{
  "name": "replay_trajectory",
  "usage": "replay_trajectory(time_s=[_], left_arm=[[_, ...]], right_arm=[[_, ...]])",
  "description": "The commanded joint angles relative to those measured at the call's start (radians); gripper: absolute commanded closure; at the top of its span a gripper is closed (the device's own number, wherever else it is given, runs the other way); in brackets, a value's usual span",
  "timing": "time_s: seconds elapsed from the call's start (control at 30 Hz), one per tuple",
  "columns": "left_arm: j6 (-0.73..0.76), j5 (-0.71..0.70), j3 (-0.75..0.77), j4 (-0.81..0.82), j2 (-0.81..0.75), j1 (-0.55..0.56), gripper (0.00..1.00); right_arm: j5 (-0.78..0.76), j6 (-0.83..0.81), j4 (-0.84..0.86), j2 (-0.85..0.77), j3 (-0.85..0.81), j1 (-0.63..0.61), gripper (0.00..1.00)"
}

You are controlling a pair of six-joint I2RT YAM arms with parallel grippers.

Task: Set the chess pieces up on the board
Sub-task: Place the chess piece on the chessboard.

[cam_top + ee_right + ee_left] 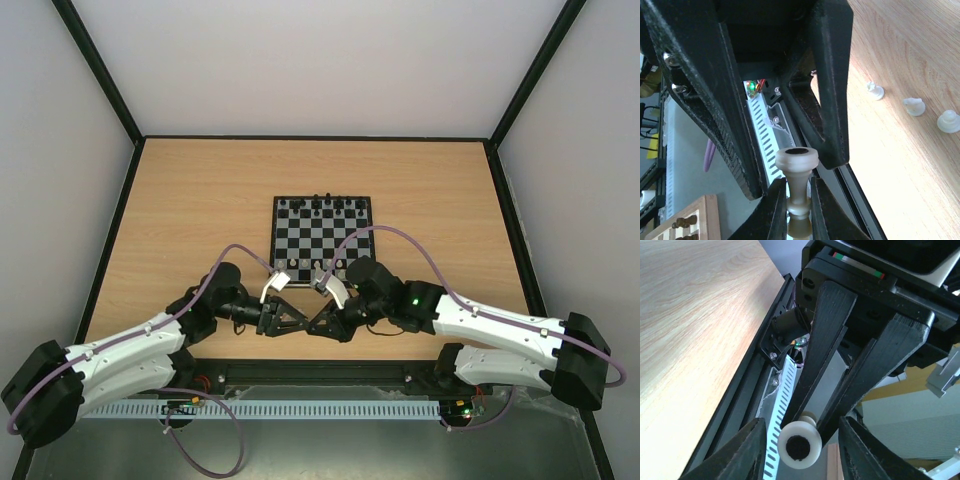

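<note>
You had the right gripper [797, 189] clamped on the stem of a pale chess piece [796, 160], held up off the table with its round base facing the left arm. The left gripper [801, 432] stood with its jaws apart on either side of that base, a gap showing on each side, so it had no grip on it. Both tools met over the near edge of the table [200, 200], a light wood-grain top with a thin black rim.

The board [322, 238] lay flat at the middle of the table, just beyond the two grippers. Black pieces [322, 205] lined its far row, and a few pale ones showed at its near edge. Three loose pale pieces [914, 106] stood on the bare wood beside the right wrist.

Plain white walls [320, 60] closed the table in on three sides, with black posts [100, 70] at the corners. A slotted white cable duct [330, 408] ran along the front, behind the arm bases.
</note>
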State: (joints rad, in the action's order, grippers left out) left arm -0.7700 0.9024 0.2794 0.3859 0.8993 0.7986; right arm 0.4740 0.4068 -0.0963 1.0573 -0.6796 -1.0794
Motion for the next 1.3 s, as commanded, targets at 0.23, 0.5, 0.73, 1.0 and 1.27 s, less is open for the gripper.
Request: replay_trajectory(time_s=[0.23, 0.5, 0.73, 1.0, 1.27], left_arm=[[0.023, 0.018, 0.005, 0.014, 0.005, 0.011, 0.75], [0.018, 0.009, 0.003, 0.021, 0.002, 0.011, 0.84], [0.013, -0.031, 0.019, 0.017, 0.002, 0.009, 0.86], [0.006, -0.054, 0.049, 0.010, 0.006, -0.019, 0.87], [-0.048, -0.056, 0.101, 0.035, 0.001, -0.076, 0.88]], right_arm=[[-0.021, -0.011, -0.008, 0.013, -0.026, 0.001, 0.95], [-0.044, -0.007, -0.011, 0.014, -0.030, 0.001, 0.86], [-0.098, 0.005, -0.025, 0.000, -0.033, 0.001, 0.68], [-0.187, 0.029, -0.064, -0.087, -0.032, 0.002, 0.48], [-0.261, 0.068, -0.054, -0.196, -0.041, 0.003, 0.42]])
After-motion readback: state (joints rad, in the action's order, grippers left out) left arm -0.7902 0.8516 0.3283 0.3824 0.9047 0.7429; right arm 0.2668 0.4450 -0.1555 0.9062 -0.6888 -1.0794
